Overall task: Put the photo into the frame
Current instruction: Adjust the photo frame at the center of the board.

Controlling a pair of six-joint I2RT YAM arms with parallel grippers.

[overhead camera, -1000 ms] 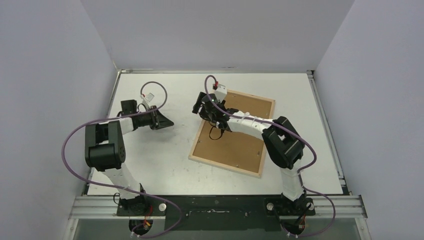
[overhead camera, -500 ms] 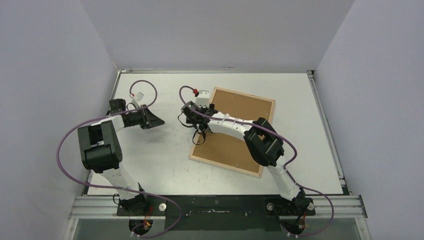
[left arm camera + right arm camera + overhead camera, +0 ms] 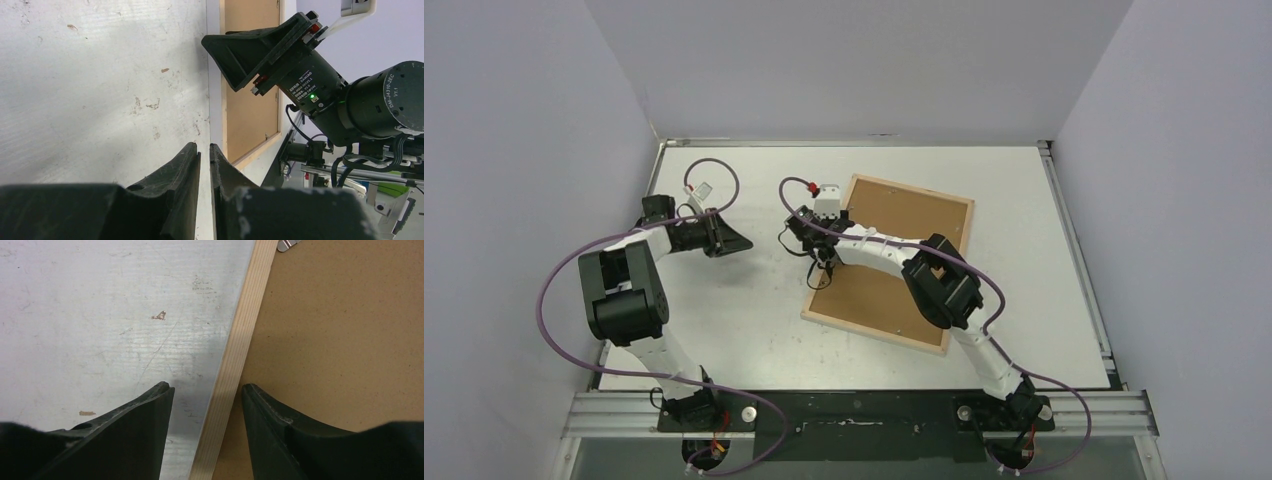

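The frame [image 3: 914,188] is seen lying flat on the desk [image 3: 754,310], right of its middle and turned at a slight angle to the desk's edges. Its back faces upward, and the brown backing panel [image 3: 874,295] is seated inside the pale wooden bars.

The right arm is stretched across the panel to the frame's left bar, where the right hand [image 3: 206,386] is held pointing downward. In the right wrist view its fingers are set well apart. One is placed over the bare desk and the other over the panel, with the wooden bar running between them (whether the tips touch anything cannot be told). Nothing is gripped by this hand. A small metal tab [image 3: 289,244] is seen on the panel just beside the bar, at the top edge of that view.

The left hand [image 3: 736,242] is held over the left part of the desk, well apart from the frame and pointed toward it. Its fingers [image 3: 187,165] are drawn almost together, with only a thin slit left between them, and nothing is held there. In the left wrist view, the frame's left bar and the right hand above it are seen beyond a stretch of scuffed desk surface.
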